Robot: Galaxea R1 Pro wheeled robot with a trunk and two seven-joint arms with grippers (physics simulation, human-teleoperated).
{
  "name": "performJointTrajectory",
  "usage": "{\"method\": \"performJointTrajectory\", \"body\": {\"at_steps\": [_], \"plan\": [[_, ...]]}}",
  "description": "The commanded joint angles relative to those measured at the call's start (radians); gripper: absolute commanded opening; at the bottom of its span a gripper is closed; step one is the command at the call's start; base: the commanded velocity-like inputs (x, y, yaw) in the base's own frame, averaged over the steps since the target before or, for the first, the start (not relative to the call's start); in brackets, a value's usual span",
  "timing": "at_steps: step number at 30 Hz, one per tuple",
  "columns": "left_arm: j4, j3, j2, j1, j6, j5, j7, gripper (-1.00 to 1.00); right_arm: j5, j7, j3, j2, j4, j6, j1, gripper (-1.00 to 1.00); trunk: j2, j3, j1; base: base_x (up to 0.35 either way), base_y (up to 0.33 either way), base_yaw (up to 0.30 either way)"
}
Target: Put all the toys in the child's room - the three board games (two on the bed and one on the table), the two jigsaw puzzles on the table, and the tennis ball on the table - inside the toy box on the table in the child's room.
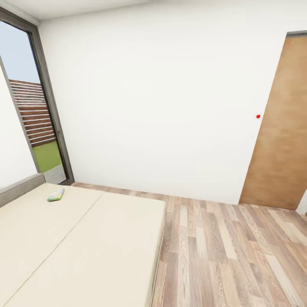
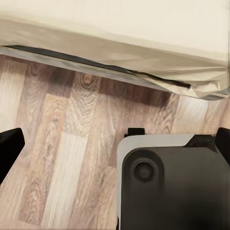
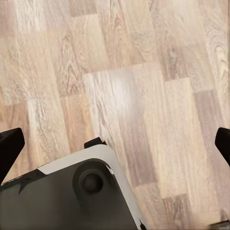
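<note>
A green-white board game [image 1: 56, 195] lies flat on the beige bed [image 1: 85, 247], near the grey headboard [image 1: 19, 189] at the far left. In the left wrist view my left gripper [image 2: 117, 143] hangs open over the wood floor beside the bed's edge [image 2: 120, 57], its dark fingertips [image 2: 9, 148] wide apart and nothing between them. My right gripper [image 3: 115, 143] is likewise open above bare floor planks, its fingertips [image 3: 9, 146] at the picture's two sides. The table, the toy box, the jigsaw puzzles and the tennis ball are out of view.
A white wall stands behind the bed, with a tall dark-framed window [image 1: 38, 115] at the left and a brown wooden door [image 1: 279, 128] at the right. Wood-plank floor [image 1: 230, 251] runs along the bed's right side. My grey base [image 2: 167, 187] shows below each wrist.
</note>
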Motion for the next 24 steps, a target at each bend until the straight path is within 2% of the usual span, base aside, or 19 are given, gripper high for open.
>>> {"method": "performJointTrajectory", "body": {"at_steps": [1,10,17,24], "plan": [[0.001,-0.001,0.000,0.000,-0.003,-0.001,0.003,1.00,-0.009,0.000,0.004,0.000,0.001,-0.003,0.000,1.00,0.000,0.000,0.000,0.000,0.082,-0.261],[0.000,-0.001,0.000,0.000,-0.003,-0.001,0.003,1.00,-0.009,0.000,0.004,0.000,0.001,-0.003,0.000,1.00,0.000,0.003,0.000,-0.018,0.105,-0.229],[0.000,-0.001,0.000,0.000,-0.003,-0.001,0.003,1.00,-0.009,0.000,0.004,0.000,0.001,-0.003,0.000,1.00,0.000,0.003,0.000,-0.165,0.105,-0.043],[0.001,-0.001,0.000,0.000,-0.003,-0.001,0.003,1.00,-0.010,0.000,0.004,0.000,0.001,-0.003,0.000,1.00,0.000,0.007,0.000,-0.051,0.090,-0.096]]}}
